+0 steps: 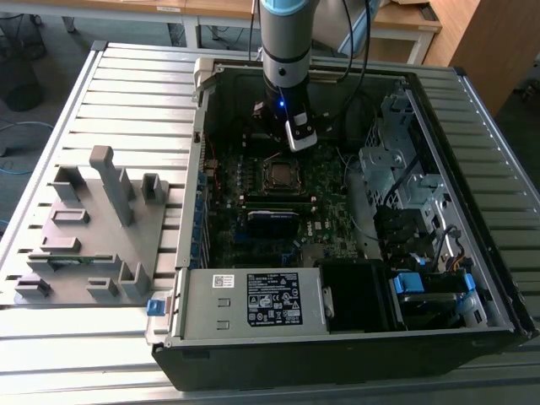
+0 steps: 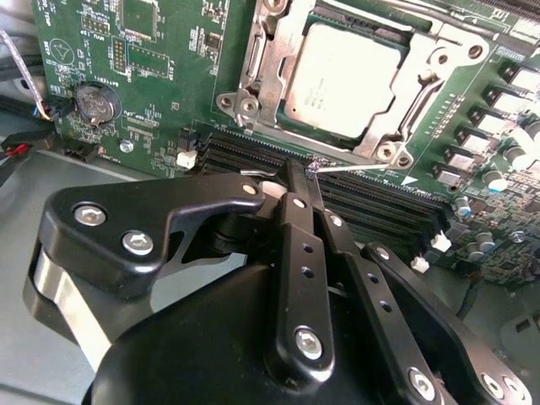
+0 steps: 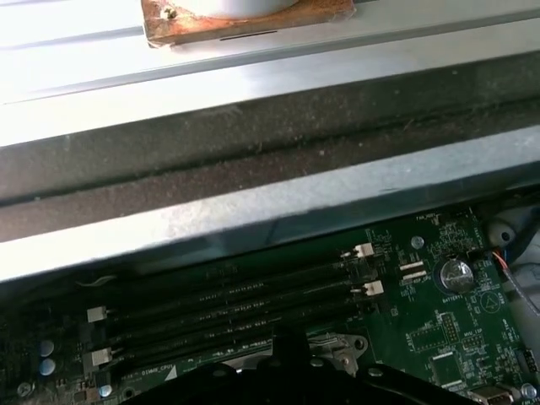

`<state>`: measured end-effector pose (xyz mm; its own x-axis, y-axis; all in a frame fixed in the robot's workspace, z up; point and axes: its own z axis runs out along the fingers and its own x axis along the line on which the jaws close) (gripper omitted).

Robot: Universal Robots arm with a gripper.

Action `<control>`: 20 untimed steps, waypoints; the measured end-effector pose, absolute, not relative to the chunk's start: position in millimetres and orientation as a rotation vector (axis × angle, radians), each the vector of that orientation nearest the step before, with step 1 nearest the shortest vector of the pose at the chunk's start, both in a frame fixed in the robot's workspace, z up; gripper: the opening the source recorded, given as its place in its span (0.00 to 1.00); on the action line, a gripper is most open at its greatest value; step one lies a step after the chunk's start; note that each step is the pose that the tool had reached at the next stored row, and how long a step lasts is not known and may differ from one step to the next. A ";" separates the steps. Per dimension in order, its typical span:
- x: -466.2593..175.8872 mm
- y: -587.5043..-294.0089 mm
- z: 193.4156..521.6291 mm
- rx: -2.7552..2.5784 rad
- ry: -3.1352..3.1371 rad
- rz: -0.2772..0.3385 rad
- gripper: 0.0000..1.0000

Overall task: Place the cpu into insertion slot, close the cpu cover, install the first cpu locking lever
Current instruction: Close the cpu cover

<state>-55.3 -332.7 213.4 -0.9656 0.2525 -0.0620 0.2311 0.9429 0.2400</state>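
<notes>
— What is the big stuff?
— A slatted table [image 1: 135,93] carrying an open case [image 1: 337,363], with a grey fixture tray [image 1: 84,245] beside it on the exterior view's left. The arm [image 1: 285,42] reaches down into the case over the board [image 2: 160,76]

— And the gripper?
— In the second wrist view the gripper [image 2: 304,171] hangs over the long black memory slots [image 2: 245,152], just beside the slot [image 1: 267,175]. Its jaws are drawn narrow, the fingers [image 2: 291,181] nearly together

— Where is the cpu?
— Seated in the slot. The cover [image 2: 268,59] lies flat around it, and the cpu [image 2: 337,80] shows silver-grey through the square window

— Holding anything?
— A thin wire lever [image 2: 354,167] runs along the slot's edge and its end meets the fingertips. I cannot tell whether it is pinched or merely touched
</notes>
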 end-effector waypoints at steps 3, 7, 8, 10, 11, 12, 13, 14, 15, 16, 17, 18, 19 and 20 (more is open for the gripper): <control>-55.4 -333.1 212.5 0.375 3.005 0.355 0.10; -55.4 -333.3 211.6 0.375 3.003 0.358 0.10; -55.4 -333.3 211.6 0.375 3.003 0.358 0.10; -55.4 -333.4 211.5 0.375 3.003 0.362 0.10; -55.4 -333.5 211.3 0.375 3.002 0.367 0.10; -55.4 -333.5 211.3 0.375 3.001 0.371 0.10; -55.4 -333.5 211.2 0.376 3.001 0.375 0.10; -55.4 -333.5 211.2 0.376 3.000 0.378 0.10; -55.4 -333.5 211.2 0.376 3.000 0.379 0.10; -55.4 -333.5 211.1 0.376 3.000 0.379 0.10; -55.4 -333.5 211.1 0.376 3.000 0.379 0.10; -55.4 -333.5 211.1 0.376 3.000 0.379 0.10; -55.4 -333.5 210.8 0.376 3.000 0.379 0.10; -55.4 -333.5 210.1 0.376 3.000 0.379 0.10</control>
<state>-55.4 -333.5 210.1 -0.9652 0.2539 -0.0622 0.2305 0.9388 0.2561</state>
